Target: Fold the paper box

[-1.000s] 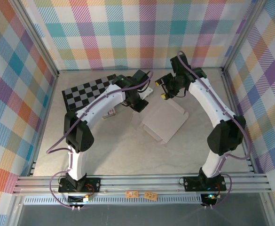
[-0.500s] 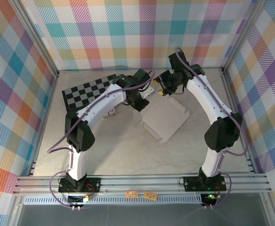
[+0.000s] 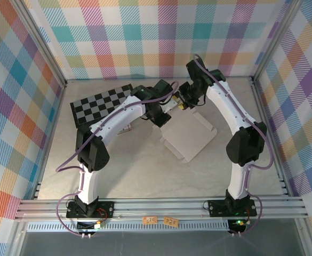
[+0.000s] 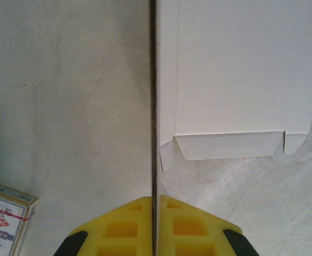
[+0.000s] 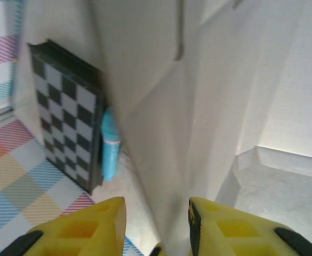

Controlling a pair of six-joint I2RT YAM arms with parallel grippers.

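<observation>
White left arm point(image 3: 113, 120) leans from its base toward 1 o'clock, its yellow-fingered left gripper point(image 4: 154, 201) pinched flat on an upright edge of the pale thin-cardboard paper box point(image 4: 241, 69); white right arm point(image 3: 231, 114) arches toward 11 o'clock, yellow-fingered right gripper point(image 5: 157, 208) with fingers apart

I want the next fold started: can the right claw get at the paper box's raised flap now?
Likely yes: the right claw stands open astride the paper box's raised flap, nothing between, while the left claw pinches its edge.
</observation>
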